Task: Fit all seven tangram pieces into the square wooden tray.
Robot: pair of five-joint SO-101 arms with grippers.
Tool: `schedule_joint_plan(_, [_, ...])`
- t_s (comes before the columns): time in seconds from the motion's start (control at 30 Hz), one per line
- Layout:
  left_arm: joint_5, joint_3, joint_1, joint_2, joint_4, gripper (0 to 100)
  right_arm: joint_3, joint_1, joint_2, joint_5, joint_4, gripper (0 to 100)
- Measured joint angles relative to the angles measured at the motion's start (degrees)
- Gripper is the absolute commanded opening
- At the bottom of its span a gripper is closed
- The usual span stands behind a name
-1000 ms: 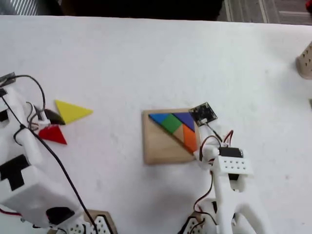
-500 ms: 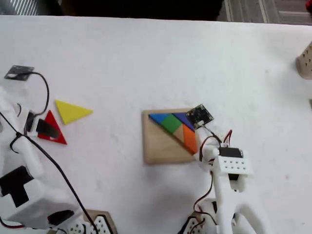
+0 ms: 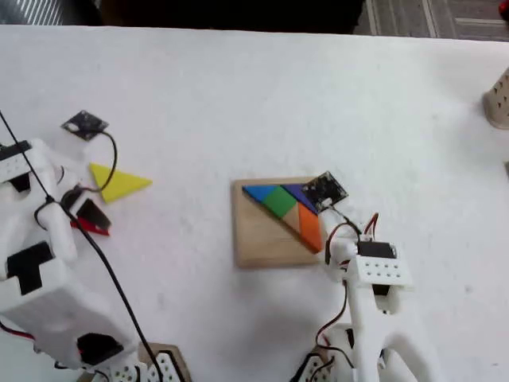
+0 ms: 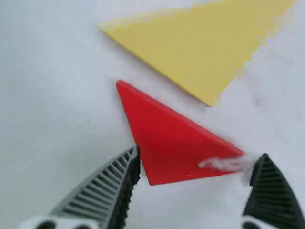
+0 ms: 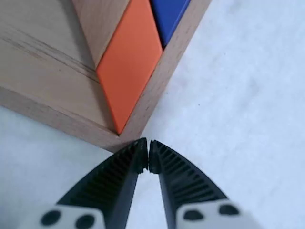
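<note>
The red triangle (image 4: 176,143), judged thin, stiff and light, is straddled by the wide-spread left gripper (image 4: 199,154); the edges nearest each finger should be pinched

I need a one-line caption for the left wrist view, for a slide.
Open left gripper straddling the red triangle, yellow triangle beside it on the white table.

An overhead camera looks down on the table (image 3: 238,95), with the tray (image 3: 258,235) central. The right wrist camera looks closely at the tray's corner. The left wrist camera looks closely at a red triangle (image 4: 176,143) well left of the tray.
</note>
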Motion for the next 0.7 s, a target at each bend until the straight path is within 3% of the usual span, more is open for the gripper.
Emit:
schedule_joint_plan(0.3, [-0.2, -1.1, -0.2, 7.6, -6.3, 36, 0.1, 0.0, 0.0, 0.0, 0.0, 2.0])
schedule_joint_plan(0.7, [-0.3, -1.0, -0.1, 3.3, -4.1, 36, 0.1, 0.0, 0.0, 0.0, 0.0, 2.0])
